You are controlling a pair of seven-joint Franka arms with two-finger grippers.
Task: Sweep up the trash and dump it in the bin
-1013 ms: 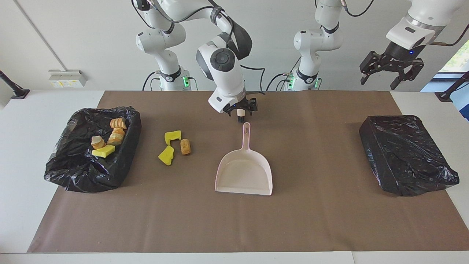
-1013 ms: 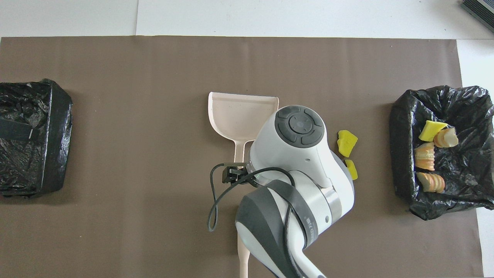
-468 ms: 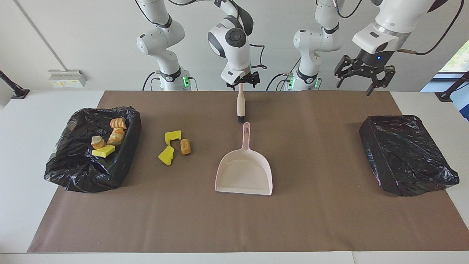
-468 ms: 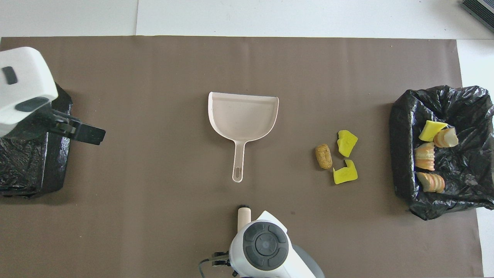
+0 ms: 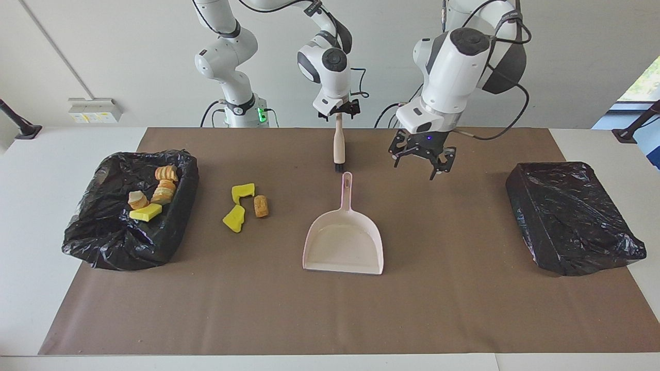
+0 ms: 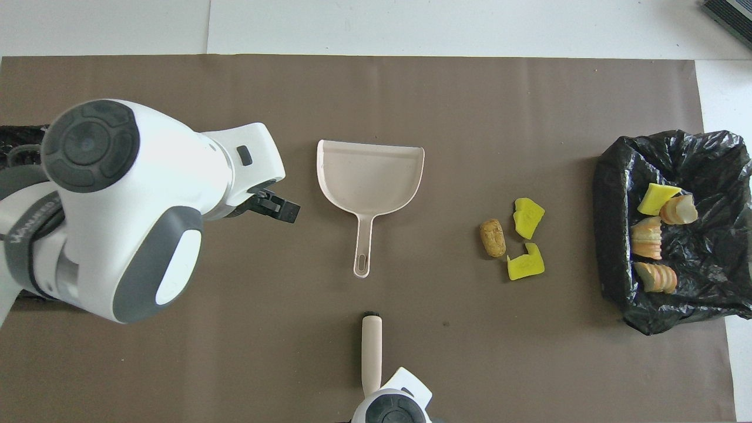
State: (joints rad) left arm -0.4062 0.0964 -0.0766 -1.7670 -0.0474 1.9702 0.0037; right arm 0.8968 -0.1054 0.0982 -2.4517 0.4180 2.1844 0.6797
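Right gripper (image 5: 339, 115) open above beige-handled brush (image 5: 339, 147) at pink plastic dustpan's (image 5: 344, 242) 12 o'clock; left gripper (image 5: 422, 159) spread, over brown mat (image 5: 464, 309).

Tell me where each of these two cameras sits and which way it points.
Facing view: high across the table, looking at both robots; both arms show whole, the right gripper open above the brush, the left gripper open above the mat beside the dustpan.
Overhead view: above the robots' end, looking steeply down; the left arm's wrist and only the top of the right wrist show.
Shared: dustpan, brush, loose trash, the filled bin.
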